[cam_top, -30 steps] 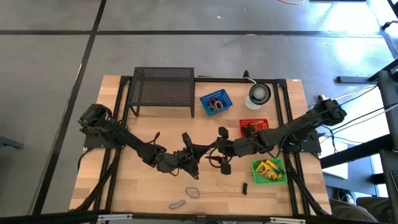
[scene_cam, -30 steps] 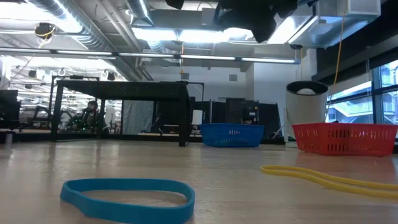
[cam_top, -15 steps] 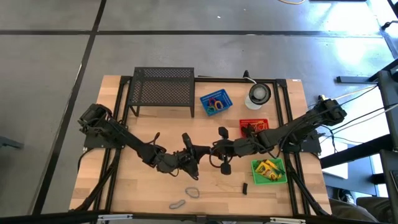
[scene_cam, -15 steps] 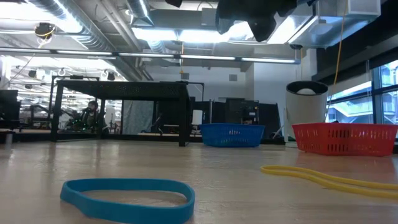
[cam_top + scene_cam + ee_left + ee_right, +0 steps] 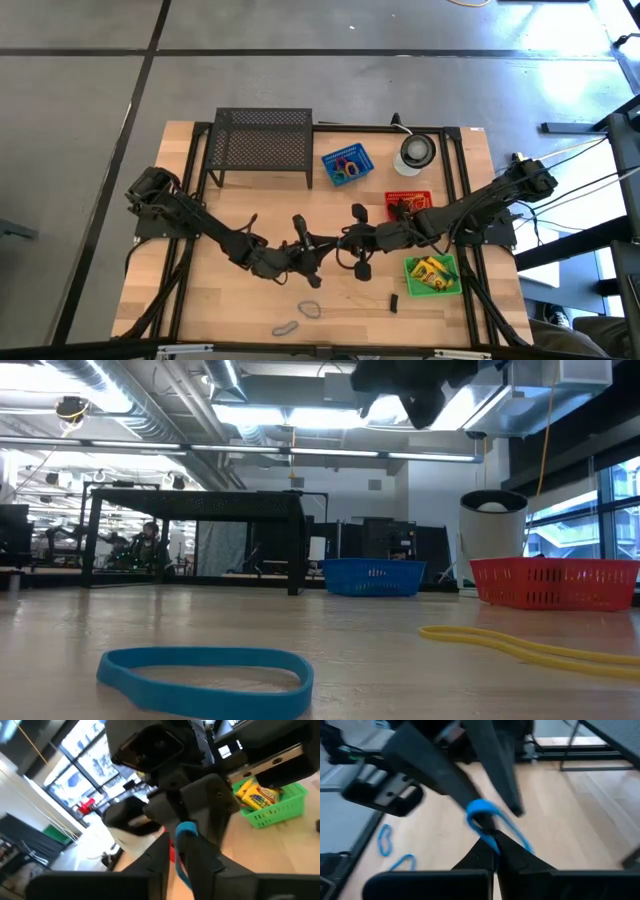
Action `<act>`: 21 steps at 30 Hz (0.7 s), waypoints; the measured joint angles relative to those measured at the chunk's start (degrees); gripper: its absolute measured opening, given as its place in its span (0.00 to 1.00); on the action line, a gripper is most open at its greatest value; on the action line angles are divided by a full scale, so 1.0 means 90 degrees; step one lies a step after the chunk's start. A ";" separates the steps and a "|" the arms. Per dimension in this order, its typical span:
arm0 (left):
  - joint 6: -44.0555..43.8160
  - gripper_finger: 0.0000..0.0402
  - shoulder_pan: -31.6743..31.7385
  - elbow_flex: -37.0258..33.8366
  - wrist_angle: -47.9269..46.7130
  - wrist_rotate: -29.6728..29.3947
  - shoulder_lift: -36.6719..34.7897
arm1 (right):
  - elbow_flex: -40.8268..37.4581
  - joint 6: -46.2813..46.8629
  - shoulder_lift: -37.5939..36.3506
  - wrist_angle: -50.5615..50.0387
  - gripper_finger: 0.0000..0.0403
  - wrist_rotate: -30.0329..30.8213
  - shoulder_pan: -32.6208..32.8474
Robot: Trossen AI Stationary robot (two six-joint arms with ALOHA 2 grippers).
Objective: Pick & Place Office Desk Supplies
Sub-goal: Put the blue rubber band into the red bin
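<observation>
The desk (image 5: 240, 200) is pale wood planking on a black frame, standing on a grey floor (image 5: 90, 110) crossed by dark seams. Seen level from the desk top, the room behind is an open workshop: exposed ducts (image 5: 130, 400) and long strip lights (image 5: 300, 452) run across the ceiling, dark benches and screens stand at the back, and a person (image 5: 148, 542) sits far off. Tall windows (image 5: 575, 520) let in daylight.

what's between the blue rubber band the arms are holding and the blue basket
Nothing visible. The blue rubber band hangs pinched between the two grippers at mid-table, the right gripper shut on it. In the high view, only bare wood lies between there and the blue basket, with the mesh rack off to one side.
</observation>
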 joint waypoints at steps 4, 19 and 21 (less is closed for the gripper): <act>-0.0737 0.21 -0.0058 0.0000 -0.0595 0.0000 0.0000 | 0.0000 0.0084 -0.0119 -0.0535 0.01 0.0600 0.0000; -0.2510 0.29 -0.0111 0.0000 -0.1975 0.0381 0.0000 | 0.0010 0.2432 -0.1650 -0.5025 0.01 0.1704 0.0000; -0.2510 0.28 -0.0111 0.0000 -0.1973 0.0386 0.0000 | 0.0010 0.3129 -0.1699 -0.5923 0.01 0.1764 0.0000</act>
